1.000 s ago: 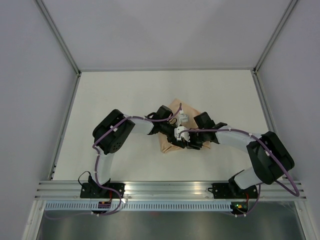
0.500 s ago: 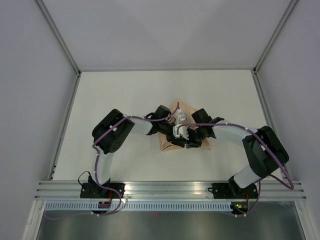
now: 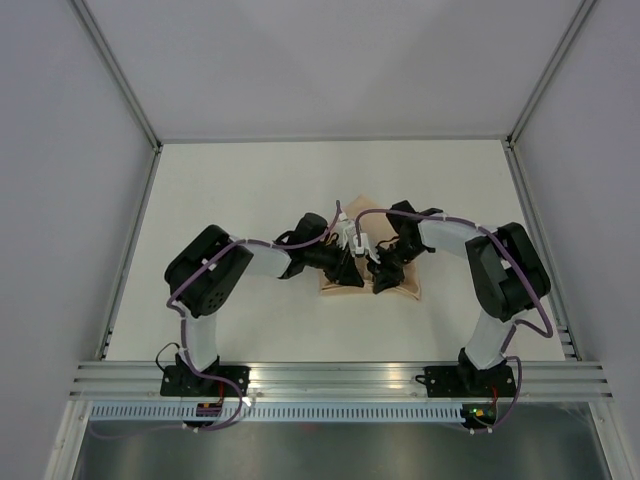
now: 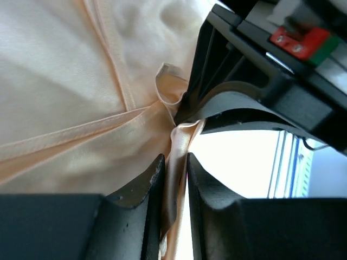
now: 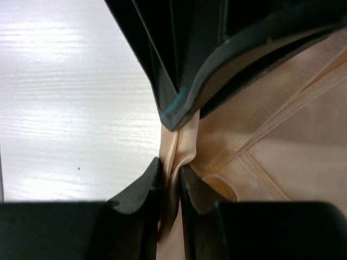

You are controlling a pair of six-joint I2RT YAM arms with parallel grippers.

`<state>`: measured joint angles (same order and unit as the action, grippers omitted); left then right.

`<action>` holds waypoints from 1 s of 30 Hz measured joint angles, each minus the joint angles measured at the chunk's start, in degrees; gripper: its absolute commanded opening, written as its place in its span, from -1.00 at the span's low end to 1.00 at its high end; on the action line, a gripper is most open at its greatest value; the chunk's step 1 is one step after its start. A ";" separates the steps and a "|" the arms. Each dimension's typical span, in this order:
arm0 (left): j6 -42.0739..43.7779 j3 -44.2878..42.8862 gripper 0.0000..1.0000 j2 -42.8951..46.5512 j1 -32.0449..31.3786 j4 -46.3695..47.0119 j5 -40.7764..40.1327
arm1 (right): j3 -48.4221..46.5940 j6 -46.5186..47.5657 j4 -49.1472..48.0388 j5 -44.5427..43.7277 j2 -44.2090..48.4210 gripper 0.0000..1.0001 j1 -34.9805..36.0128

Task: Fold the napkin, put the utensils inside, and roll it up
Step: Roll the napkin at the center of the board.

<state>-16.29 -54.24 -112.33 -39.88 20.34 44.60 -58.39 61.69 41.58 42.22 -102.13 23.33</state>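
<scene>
The peach-orange napkin [image 3: 400,285] lies bunched and folded at the middle of the table, mostly under the two wrists. My left gripper [image 3: 352,276] is shut on a pinched fold of the napkin [image 4: 97,81] at its near edge. My right gripper [image 3: 380,280] is shut on the same edge of the napkin [image 5: 293,157], right beside the left one, fingertips almost touching. In each wrist view the cloth runs up between the fingers [image 4: 143,189] [image 5: 143,187] with the other gripper just beyond. The utensil is hidden or out of view.
The white table [image 3: 230,190] is bounded by metal rails [image 3: 130,250] at left, right and back. The arm bases [image 3: 205,380] stand on the near rail. The two wrists crowd together over the napkin.
Both wrists have swung so the grippers now point toward the near edge of the napkin and meet there. The right elbow has moved left and back; the napkin shows more at the right.
</scene>
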 measured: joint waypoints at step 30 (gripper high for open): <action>30.91 18.14 -0.18 23.65 -23.37 17.64 -49.75 | -17.25 5.88 30.27 10.69 -22.14 -0.99 -6.25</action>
<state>14.61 -36.10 -88.68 -63.24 37.98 -5.15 -75.64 67.57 71.85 52.90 -124.27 17.08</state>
